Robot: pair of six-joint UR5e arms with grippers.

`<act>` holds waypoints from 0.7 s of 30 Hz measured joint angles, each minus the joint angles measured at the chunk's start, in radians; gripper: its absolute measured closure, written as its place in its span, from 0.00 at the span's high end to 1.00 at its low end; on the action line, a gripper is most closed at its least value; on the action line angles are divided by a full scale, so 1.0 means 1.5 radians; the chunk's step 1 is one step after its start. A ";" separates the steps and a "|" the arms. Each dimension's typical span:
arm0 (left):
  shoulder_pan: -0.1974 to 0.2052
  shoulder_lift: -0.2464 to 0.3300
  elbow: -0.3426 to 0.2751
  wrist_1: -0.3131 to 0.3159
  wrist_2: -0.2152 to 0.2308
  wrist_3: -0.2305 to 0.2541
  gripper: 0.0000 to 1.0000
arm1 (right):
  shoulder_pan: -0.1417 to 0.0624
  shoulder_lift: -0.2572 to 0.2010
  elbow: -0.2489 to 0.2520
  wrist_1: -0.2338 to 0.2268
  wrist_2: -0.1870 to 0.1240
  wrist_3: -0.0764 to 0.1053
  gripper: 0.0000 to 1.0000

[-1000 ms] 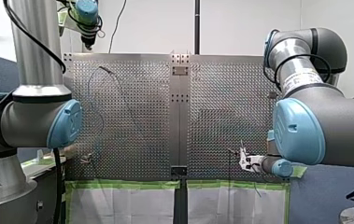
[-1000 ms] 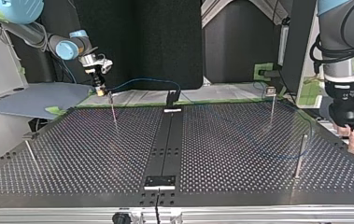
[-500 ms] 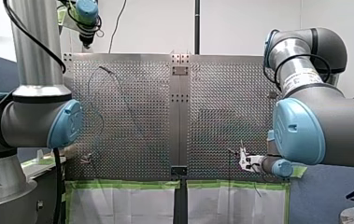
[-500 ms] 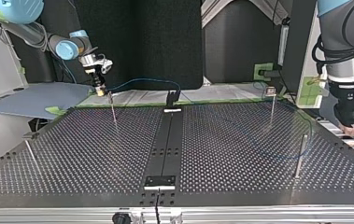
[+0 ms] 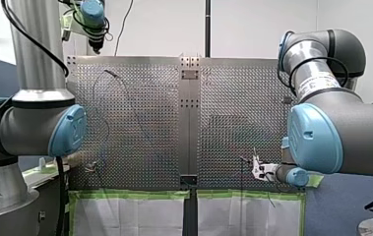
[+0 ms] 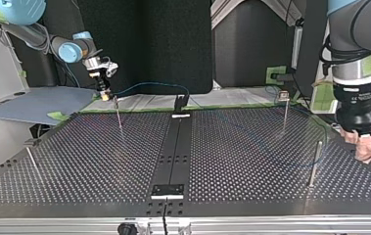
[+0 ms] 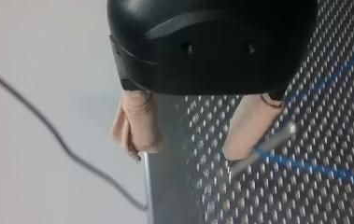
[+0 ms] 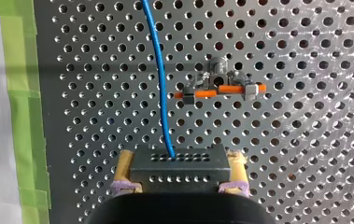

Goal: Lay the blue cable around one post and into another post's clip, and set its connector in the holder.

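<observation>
The thin blue cable (image 6: 150, 84) looks light and limp, yet springy enough to stand in an arc. I judge it would sag or slide through the pads if pinched on its bare run. The firm place to hold is its dark, perforated, block-shaped connector (image 8: 179, 167), which is rigid and flat-sided.

My right gripper (image 8: 179, 173) has it there, with the tan pads clamped on the block's two sides. The cable leaves the block's front face and runs ahead, passing just beside a small metal clip with an orange bar (image 8: 219, 87), not in it. This gripper points down at the perforated metal desk (image 6: 100, 161), close to the edge nearest the arms, which is lined with green tape (image 8: 18, 93).

From the connector the cable arcs along that edge to about its middle. It then lies across the desk's other half to a thin metal post (image 7: 263, 147) near the side edge. Two runs of it meet at that post, which reads as the cable bent around it.

My left gripper (image 7: 191, 135) is black-bodied with beige-padded fingers (image 7: 135, 123), and its jaws stand apart, holding nothing. It straddles the desk's side edge, one finger off the desk and the other just beside the post and the cable. Its arm drops almost straight down.

Any guiding grip is best taken close to a post and kept light, so the cable can slip without kinking.
</observation>
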 joint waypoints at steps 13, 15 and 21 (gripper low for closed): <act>-0.073 -0.019 -0.074 0.072 0.070 -0.072 1.00 | -0.010 0.000 0.000 0.007 0.004 0.002 0.00; -0.086 -0.031 -0.087 0.086 0.068 -0.085 1.00 | -0.012 0.000 0.000 0.009 0.007 0.002 0.00; -0.119 -0.064 -0.120 0.119 0.042 -0.118 1.00 | -0.017 0.000 0.000 0.012 0.012 0.001 0.00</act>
